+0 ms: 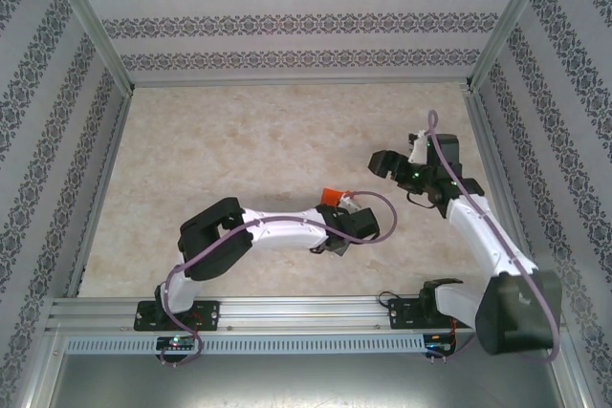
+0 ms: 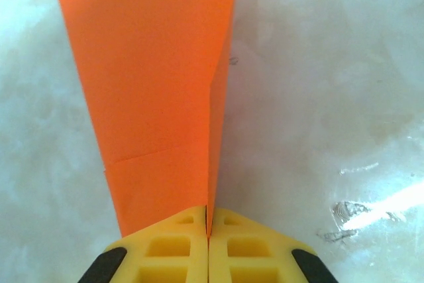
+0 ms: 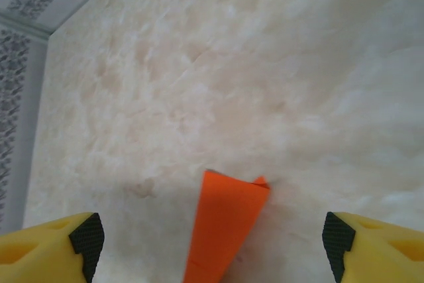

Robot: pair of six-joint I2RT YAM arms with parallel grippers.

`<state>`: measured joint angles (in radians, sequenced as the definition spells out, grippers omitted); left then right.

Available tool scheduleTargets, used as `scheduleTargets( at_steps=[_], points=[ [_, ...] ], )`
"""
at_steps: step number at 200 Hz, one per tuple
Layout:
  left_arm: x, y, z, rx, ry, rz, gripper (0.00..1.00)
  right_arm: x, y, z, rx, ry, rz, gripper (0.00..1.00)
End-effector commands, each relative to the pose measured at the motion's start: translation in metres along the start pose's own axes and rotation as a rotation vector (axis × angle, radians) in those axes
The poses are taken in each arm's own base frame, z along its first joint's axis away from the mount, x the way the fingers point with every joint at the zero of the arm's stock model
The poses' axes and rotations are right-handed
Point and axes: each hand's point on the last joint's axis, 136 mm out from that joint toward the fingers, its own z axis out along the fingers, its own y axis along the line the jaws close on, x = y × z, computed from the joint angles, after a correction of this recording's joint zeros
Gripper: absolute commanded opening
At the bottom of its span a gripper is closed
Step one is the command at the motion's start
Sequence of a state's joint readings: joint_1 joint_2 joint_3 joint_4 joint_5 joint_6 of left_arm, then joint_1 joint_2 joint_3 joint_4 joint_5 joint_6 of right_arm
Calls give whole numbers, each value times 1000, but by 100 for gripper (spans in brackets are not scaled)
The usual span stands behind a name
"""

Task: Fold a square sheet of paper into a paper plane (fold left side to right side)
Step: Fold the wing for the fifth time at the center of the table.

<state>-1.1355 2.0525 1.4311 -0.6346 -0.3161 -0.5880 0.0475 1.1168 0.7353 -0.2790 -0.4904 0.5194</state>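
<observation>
The orange paper plane (image 2: 159, 84) is a narrow folded wedge with a centre crease. My left gripper (image 2: 209, 220) is shut on its narrow end, the yellow fingers pinching the upright crease, and one flap spreads to the left. In the top view the orange paper (image 1: 332, 195) pokes out beyond my left gripper (image 1: 337, 212) at mid-table. My right gripper (image 1: 387, 164) hovers to the right of it, apart from the paper. In the right wrist view the plane's wide end (image 3: 225, 223) lies between and beyond the spread yellow fingers (image 3: 59, 243), and my right gripper (image 3: 212, 240) is open, holding nothing.
The table (image 1: 239, 140) is a pale marbled surface inside patterned walls (image 1: 287, 16). A metal rail (image 1: 287, 312) with both arm bases runs along the near edge. A glossy scuff (image 2: 351, 213) marks the table right of the left gripper.
</observation>
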Motion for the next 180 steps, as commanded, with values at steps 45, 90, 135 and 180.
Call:
scheduleTargets(
  at_steps=[45,90,135,180],
  points=[
    [-29,-16,-10,317,34,-147,7,66,-56,3,109,129,33,91],
    [-47,-17,-13,477,30,-261,6,86,-46,14,-26,166,85,93],
    [-63,-14,-15,687,3,-425,5,91,-32,29,-167,165,168,86],
    [-71,-11,-15,832,0,-535,3,90,-19,53,-205,185,194,74]
  ],
)
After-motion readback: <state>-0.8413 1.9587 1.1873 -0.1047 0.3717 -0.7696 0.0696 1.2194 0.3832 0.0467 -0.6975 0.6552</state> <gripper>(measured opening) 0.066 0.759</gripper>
